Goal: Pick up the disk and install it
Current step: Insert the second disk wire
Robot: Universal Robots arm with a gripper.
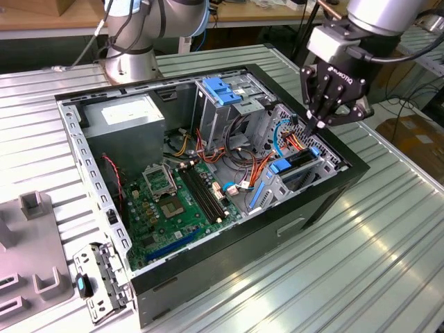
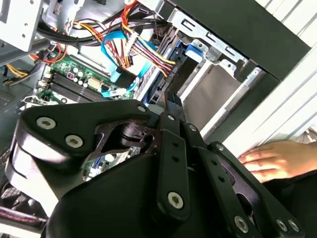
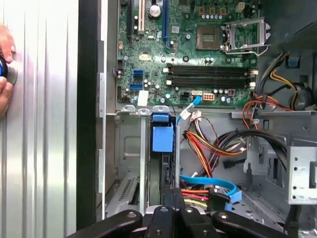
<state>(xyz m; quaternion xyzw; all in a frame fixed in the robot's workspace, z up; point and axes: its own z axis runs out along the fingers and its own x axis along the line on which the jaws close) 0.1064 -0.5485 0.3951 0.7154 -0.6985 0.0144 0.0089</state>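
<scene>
In the exterior view, the open computer case (image 1: 208,260) holds a grey power supply (image 1: 128,121) at upper left, the motherboard (image 1: 170,201) at centre and a blue-latched drive cage (image 1: 225,97) above it. Right of centre the disk (image 1: 304,157) stands on edge in its bay, with coloured cables (image 1: 295,139) crowding its inner side. The gripper (image 1: 320,127) is just above it with its fingers pinched together, and a person's hand (image 2: 277,158) rests on the ribbed table (image 1: 388,263).

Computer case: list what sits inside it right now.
Inside the computer case: a green motherboard, a grey power-supply box, a metal drive cage with a blue latch, and coloured cable bundles. The gripper is above the drive bay, leaving the disk there in view.
</scene>
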